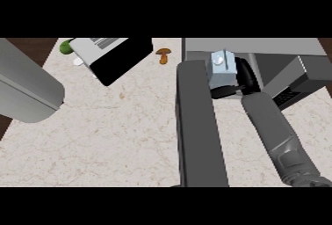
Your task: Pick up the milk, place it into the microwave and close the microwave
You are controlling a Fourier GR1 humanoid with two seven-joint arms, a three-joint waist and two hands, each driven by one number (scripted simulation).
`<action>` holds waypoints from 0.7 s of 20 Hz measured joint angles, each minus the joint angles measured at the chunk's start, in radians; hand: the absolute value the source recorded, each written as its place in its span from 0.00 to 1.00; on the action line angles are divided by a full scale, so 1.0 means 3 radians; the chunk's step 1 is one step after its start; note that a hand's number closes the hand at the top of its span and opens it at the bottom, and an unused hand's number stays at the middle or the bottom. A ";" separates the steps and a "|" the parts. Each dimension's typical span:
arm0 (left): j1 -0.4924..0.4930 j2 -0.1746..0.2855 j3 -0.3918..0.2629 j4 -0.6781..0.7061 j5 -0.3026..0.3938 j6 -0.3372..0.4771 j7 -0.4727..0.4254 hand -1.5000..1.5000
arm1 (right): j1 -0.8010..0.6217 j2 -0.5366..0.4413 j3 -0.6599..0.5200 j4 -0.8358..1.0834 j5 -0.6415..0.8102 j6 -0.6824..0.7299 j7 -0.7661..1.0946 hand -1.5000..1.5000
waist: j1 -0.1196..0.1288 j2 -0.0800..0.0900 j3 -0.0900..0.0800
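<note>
A pale blue milk carton [222, 69] stands upright at the front of the grey microwave [259, 46] at the upper right, right at its opening. My right hand [245, 78] is curled round the carton from the right, with the thumb [224, 91] under its near side. The right forearm [279, 136] runs down to the lower right edge. The microwave's door [198, 127] stands wide open, a long dark grey slab reaching toward me on the left of the carton. A big grey cylinder [29, 90] fills the left edge; no left hand shows.
A white and black appliance [113, 55] sits tilted at the back left, with a green item [66, 46] behind its left end. A small brown mushroom [164, 55] lies between it and the microwave. Beige marbled counter [117, 140] spreads across the middle.
</note>
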 measured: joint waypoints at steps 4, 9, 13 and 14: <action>-0.0127 0.0066 0.0053 0.0017 0.0073 -0.0009 0.0117 0.00 | -0.0209 -0.0043 -0.0056 0.0276 0.0073 -0.0325 0.0104 1.00 | 0.0060 0.0032 0.0003; -0.0369 0.0116 0.0062 0.0092 0.0074 0.0022 0.0217 0.00 | -0.0380 -0.0099 -0.0234 0.0490 0.0018 -0.0708 0.0266 0.00 | 0.0133 0.0083 0.0006; -0.0467 0.0134 0.0076 0.0137 0.0049 0.0053 0.0271 0.00 | -0.0414 -0.0107 -0.0362 0.0585 -0.0045 -0.0982 0.0242 0.00 | 0.0187 0.0113 0.0009; -0.0507 0.0135 0.0073 0.0153 0.0041 0.0063 0.0282 0.00 | -0.0419 -0.0112 -0.0368 0.0607 -0.0035 -0.1054 0.0228 0.00 | 0.0198 0.0122 0.0009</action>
